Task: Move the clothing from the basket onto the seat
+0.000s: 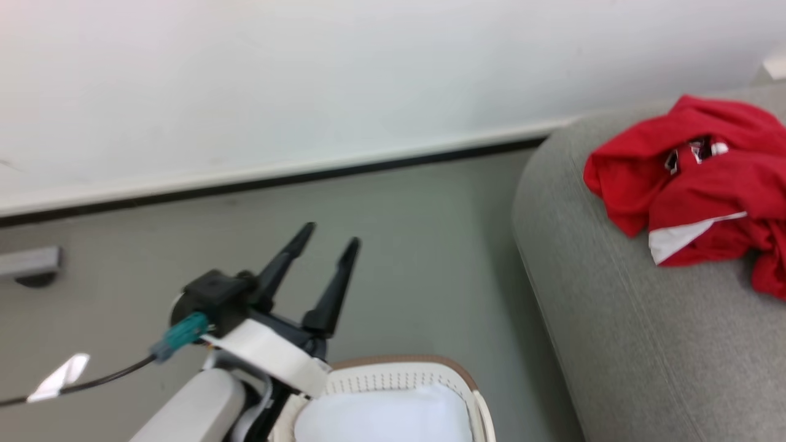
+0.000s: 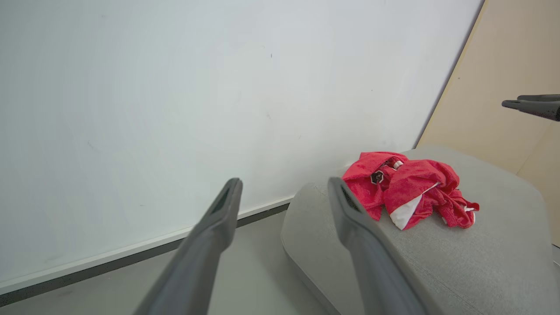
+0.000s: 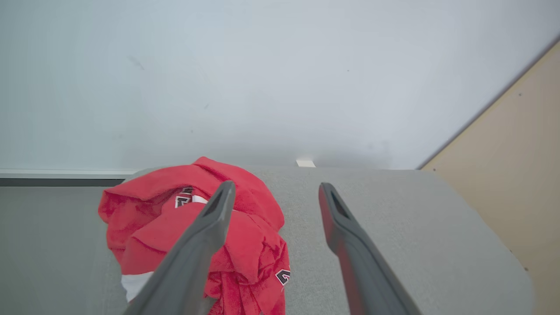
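Observation:
The red clothing (image 1: 694, 184) lies crumpled on the grey seat (image 1: 645, 344) at the right, a white band and a number patch showing. The white basket (image 1: 399, 380) with its tan rim sits at the bottom centre; its inside looks white with no red fabric in sight. My left gripper (image 1: 331, 236) hangs open above the floor just left of the basket, nothing between its fingers. In the left wrist view the clothing (image 2: 407, 192) rests on the seat (image 2: 481, 258) beyond my left gripper (image 2: 284, 186). My right gripper (image 3: 275, 188) is open above the seat (image 3: 393, 227), beside the clothing (image 3: 183, 227).
A white wall (image 1: 307, 80) with a dark baseboard runs behind the grey floor (image 1: 417, 245). A grey fixture (image 1: 31, 264) sticks out at the far left. A tan panel (image 3: 516, 166) stands at the seat's far side. The other arm's dark finger (image 2: 531, 105) shows at the right edge.

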`<state>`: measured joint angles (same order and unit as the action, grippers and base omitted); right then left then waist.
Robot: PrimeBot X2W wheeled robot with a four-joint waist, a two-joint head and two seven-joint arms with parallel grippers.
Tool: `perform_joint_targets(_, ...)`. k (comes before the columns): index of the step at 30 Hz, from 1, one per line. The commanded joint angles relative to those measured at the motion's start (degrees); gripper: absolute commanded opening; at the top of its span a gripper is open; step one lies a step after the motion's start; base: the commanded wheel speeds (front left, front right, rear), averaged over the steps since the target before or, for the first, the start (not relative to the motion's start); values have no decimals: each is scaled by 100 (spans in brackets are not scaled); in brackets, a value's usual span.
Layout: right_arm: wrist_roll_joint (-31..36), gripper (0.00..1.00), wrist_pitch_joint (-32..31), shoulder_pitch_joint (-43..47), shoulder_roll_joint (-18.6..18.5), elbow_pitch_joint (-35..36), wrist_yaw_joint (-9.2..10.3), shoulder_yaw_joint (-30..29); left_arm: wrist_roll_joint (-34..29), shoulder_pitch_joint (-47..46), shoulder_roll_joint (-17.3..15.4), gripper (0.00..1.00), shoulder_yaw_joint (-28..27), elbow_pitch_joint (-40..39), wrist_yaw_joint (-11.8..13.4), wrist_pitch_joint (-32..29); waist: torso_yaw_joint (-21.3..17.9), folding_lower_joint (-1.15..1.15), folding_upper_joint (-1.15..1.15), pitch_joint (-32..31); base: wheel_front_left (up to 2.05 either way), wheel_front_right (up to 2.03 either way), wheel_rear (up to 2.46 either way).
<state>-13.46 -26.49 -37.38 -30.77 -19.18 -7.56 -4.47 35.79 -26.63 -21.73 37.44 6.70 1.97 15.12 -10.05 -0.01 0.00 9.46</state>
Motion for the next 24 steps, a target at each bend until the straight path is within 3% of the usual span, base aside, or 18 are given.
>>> perform_joint_targets(1,-122,100,98,175,-3,135,15,178,19,217,-35,100,-188,-32,55,2,238,1,0,-418,0,0,0)
perform_joint_targets(7,-463,100,573,540,236,631,14,524,17,786,-109,100,-960,-181,303,3,505,1,0,-773,0,0,0)
perform_joint_targets(16,-738,100,1352,1442,912,1396,15,342,-32,1697,-82,100,-1835,-533,313,3,810,1,0,-1029,0,0,0)
perform_joint_targets(24,-679,100,2205,2537,1498,2111,14,471,-235,2390,186,100,-2454,-576,386,3,954,1,0,-1074,0,0,0)
